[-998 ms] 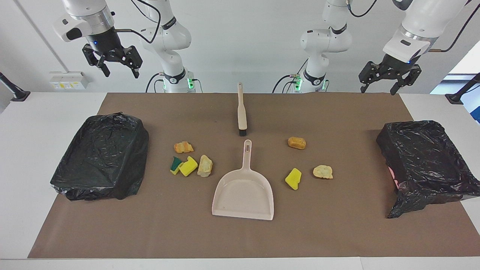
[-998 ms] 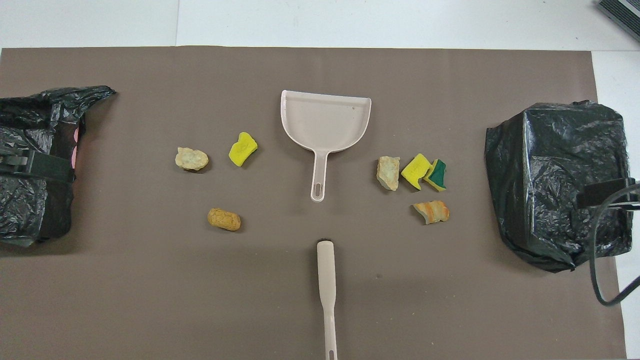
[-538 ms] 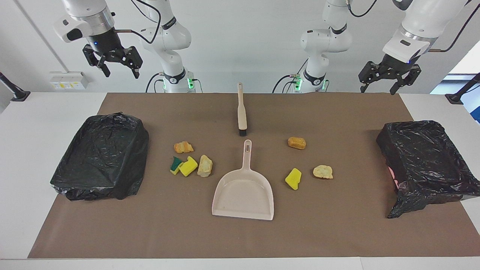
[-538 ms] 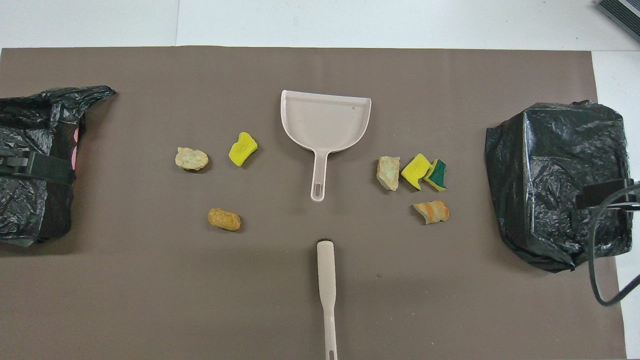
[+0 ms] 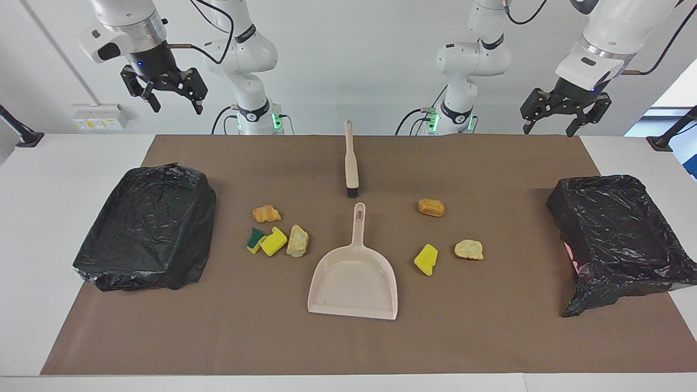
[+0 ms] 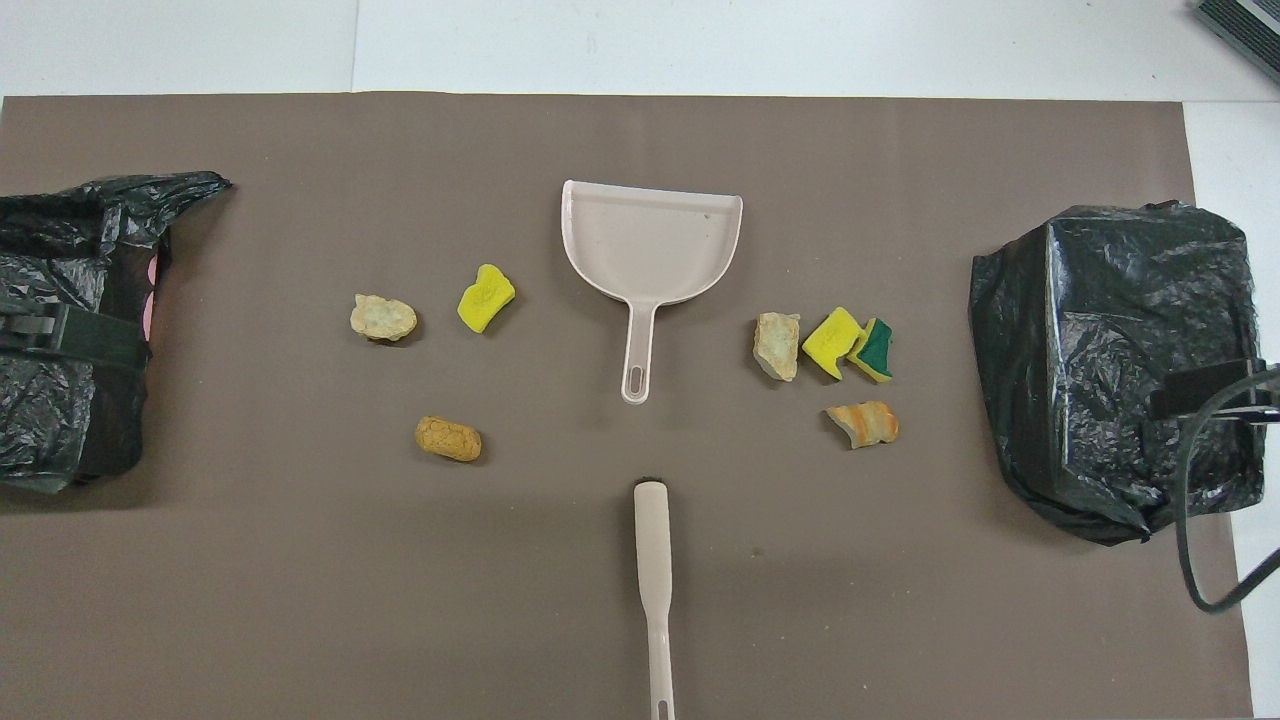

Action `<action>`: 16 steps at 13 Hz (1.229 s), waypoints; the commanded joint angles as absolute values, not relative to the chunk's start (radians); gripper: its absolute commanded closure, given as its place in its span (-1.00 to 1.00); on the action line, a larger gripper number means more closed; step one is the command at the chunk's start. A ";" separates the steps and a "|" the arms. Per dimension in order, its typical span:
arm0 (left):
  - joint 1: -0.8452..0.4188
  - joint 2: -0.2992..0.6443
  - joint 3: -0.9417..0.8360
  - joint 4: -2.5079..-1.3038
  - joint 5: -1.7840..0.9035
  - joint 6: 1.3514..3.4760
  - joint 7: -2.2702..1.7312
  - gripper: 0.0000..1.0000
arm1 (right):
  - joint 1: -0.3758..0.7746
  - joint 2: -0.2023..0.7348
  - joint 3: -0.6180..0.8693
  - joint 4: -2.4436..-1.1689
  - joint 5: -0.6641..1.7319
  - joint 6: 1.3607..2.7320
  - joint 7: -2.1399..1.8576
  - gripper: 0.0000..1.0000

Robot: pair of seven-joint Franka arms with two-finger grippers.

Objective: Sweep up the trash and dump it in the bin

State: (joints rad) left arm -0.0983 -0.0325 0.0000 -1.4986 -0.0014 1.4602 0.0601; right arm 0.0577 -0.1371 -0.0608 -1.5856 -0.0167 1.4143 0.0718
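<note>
Both arms wait, raised. Right pincer (image 5: 170, 96) hangs over the right-arm end of the tabletop (image 5: 32, 218), fingers spread, holding nothing. Left pincer (image 5: 563, 118) likewise at the other end, released, empty. In the overhead view only dark parts of each show, over the bins.

Hidden/cut off:
- Brush (image 5: 351, 163), midway betw. the two pincers and nearest the robots: handle end cut by the overhead view's edge; bristles barely show.
- Bin under right pincer (image 5: 147, 228) and bin under left pincer (image 5: 621, 239): both wrapped in black bags, contents not visible. A pink patch (image 5: 569, 253) shows through a gap in the latter's bag.

Trash, all loose on the mat, none in the dustpan:
- Right-pincer side: striped orange scrap (image 5: 267, 213), then green-backed scrap (image 5: 255, 239), yellow scrap (image 5: 273, 241) and beige scrap (image 5: 298, 240), these three touching or nearly so.
- Left-pincer side: orange-brown scrap (image 5: 430, 207), then pale beige scrap (image 5: 469, 249), then second yellow scrap (image 5: 426, 259).

Dustpan (image 5: 354, 277) lies betw. the groups, handle toward the brush, not touching it.

Writing: embossed mark on the second yellow scrap, unreadable. Wall socket plate (image 5: 101, 117) has labels, too small to read.

Surface: brown mat (image 5: 348, 348) on white tabletop; white wall.
</note>
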 commanded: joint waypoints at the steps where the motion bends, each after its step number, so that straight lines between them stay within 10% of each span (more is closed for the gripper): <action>1: -0.081 -0.041 -0.009 -1.494 -0.015 1.445 0.063 -1.00 | 0.051 -0.169 -0.052 -1.606 -0.012 1.420 0.043 -1.00; 16: -0.132 -0.075 -0.025 -1.560 -0.018 1.483 0.054 -1.00 | 0.044 -0.173 -0.055 -1.635 -0.008 1.420 0.043 -1.00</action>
